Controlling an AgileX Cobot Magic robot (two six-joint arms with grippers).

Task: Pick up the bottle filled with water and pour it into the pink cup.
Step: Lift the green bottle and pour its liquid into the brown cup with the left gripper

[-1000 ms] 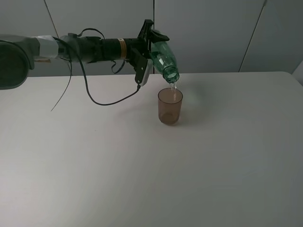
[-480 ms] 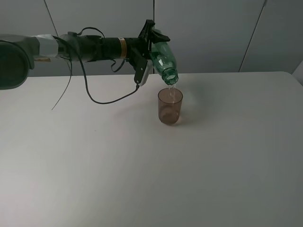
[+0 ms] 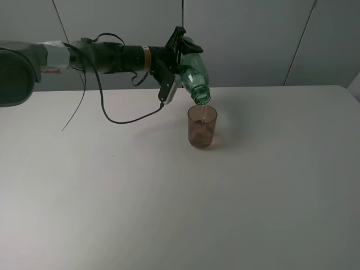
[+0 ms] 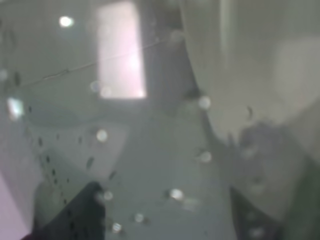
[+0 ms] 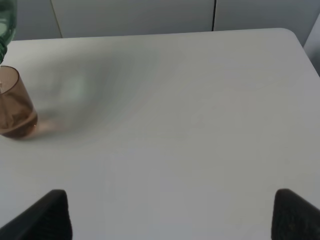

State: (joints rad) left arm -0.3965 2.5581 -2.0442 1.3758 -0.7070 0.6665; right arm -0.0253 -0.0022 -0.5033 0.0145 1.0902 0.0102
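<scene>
My left gripper (image 3: pixel 178 61) is shut on the green bottle (image 3: pixel 193 70) and holds it tilted steeply, mouth down, just above the pink cup (image 3: pixel 202 127). A thin stream of water runs from the bottle's mouth into the cup, which stands upright on the white table (image 3: pixel 169 197) and holds some water. In the left wrist view the bottle's wet wall (image 4: pixel 165 150) fills the picture as a blur. The right wrist view shows the cup (image 5: pixel 14 107) and the bottle's neck (image 5: pixel 6 17) far off. My right gripper (image 5: pixel 172 212) is open and empty, well away from the cup.
A black cable (image 3: pixel 132 118) hangs from the left arm down to the table behind and left of the cup. Grey wall panels stand along the table's far edge (image 3: pixel 270 86).
The left gripper has tipped the bottle steeper, so its mouth has swung slightly left and points more straight down over the cup. Water keeps running. The cup has not moved.
</scene>
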